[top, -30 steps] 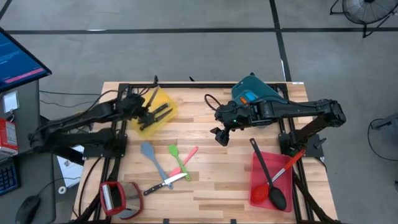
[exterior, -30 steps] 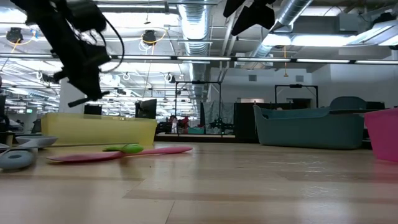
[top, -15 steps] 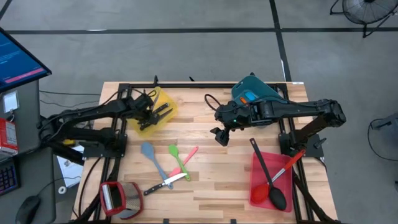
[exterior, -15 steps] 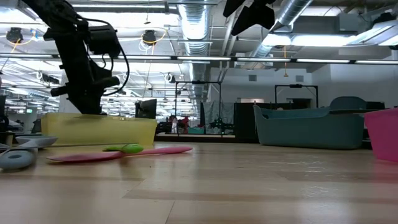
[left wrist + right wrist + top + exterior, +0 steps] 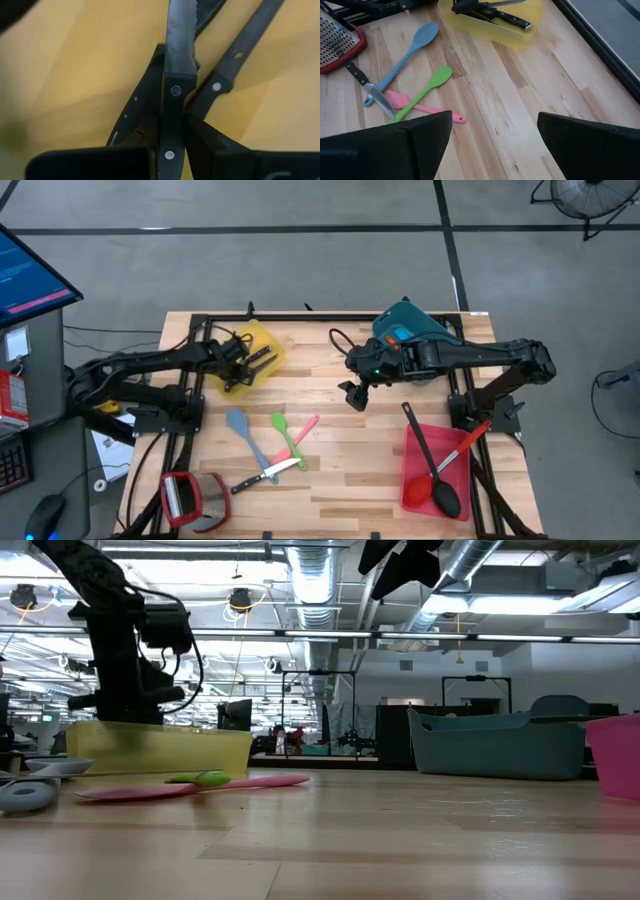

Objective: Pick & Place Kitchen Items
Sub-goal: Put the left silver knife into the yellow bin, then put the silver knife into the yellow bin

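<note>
While gripped, black-handled knife [image 5: 172, 95] sits between left tool [image 5: 172, 155] fingers.

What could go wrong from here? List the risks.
The left pincer grips a knife lying across other knives in the yellow bin; moving it may snag them. On the table, a second knife overlaps the spatulas, so picking one could shift the rest.

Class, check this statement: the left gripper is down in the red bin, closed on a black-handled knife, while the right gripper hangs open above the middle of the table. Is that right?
Not quite. The left gripper is in the yellow bin, not the red one, as the high view shows. The rest holds: it is closed on a black-handled knife, while the right gripper hangs open above the middle of the table.
</note>
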### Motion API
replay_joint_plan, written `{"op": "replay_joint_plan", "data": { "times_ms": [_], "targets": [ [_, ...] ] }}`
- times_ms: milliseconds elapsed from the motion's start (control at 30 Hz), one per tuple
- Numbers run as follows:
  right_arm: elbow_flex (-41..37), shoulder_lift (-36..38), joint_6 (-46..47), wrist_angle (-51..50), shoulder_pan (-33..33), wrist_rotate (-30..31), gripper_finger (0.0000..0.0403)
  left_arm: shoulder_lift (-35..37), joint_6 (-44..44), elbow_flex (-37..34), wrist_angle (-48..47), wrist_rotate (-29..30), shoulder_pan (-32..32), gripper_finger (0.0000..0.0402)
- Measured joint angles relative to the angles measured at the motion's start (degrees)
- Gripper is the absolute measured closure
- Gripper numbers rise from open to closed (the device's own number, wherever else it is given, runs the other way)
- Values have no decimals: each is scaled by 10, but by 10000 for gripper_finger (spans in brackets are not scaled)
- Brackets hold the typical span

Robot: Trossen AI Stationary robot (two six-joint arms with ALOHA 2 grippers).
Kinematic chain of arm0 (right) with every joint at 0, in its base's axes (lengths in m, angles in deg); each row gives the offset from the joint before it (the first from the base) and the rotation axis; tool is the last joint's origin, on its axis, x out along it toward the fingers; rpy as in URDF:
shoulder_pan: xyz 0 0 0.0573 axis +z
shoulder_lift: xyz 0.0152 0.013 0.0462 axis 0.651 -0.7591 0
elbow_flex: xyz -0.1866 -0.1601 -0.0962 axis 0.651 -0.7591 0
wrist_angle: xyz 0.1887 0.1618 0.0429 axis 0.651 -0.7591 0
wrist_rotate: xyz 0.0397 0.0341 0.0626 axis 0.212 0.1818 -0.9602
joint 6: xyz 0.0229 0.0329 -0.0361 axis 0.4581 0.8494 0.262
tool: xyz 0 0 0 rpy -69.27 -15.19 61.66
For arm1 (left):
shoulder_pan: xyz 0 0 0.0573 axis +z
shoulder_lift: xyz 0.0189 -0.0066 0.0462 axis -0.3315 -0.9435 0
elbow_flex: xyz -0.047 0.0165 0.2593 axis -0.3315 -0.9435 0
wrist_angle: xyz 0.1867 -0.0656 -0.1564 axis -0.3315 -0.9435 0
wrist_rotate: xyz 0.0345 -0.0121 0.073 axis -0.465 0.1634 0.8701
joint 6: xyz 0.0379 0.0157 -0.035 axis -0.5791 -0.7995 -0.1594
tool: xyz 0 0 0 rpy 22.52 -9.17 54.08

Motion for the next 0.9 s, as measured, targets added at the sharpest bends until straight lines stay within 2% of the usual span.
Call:
{"op": "replay_joint_plan", "data": {
  "times_ms": [333, 600, 733, 900],
  "targets": [
    [0, 0, -6, 0, -5, -2, 112, -4, -15, -11, 11, 0, 0, 338],
    [0, 0, -8, 0, -6, -2, 112, -19, -23, -11, 25, 0, 0, 335],
    [0, 0, -8, 0, -8, -2, 112, -21, -74, -11, 48, -6, 0, 308],
    [0, 0, -8, -1, -13, -2, 112, 5, -106, -11, 49, -21, 0, 246]
  ]
}}
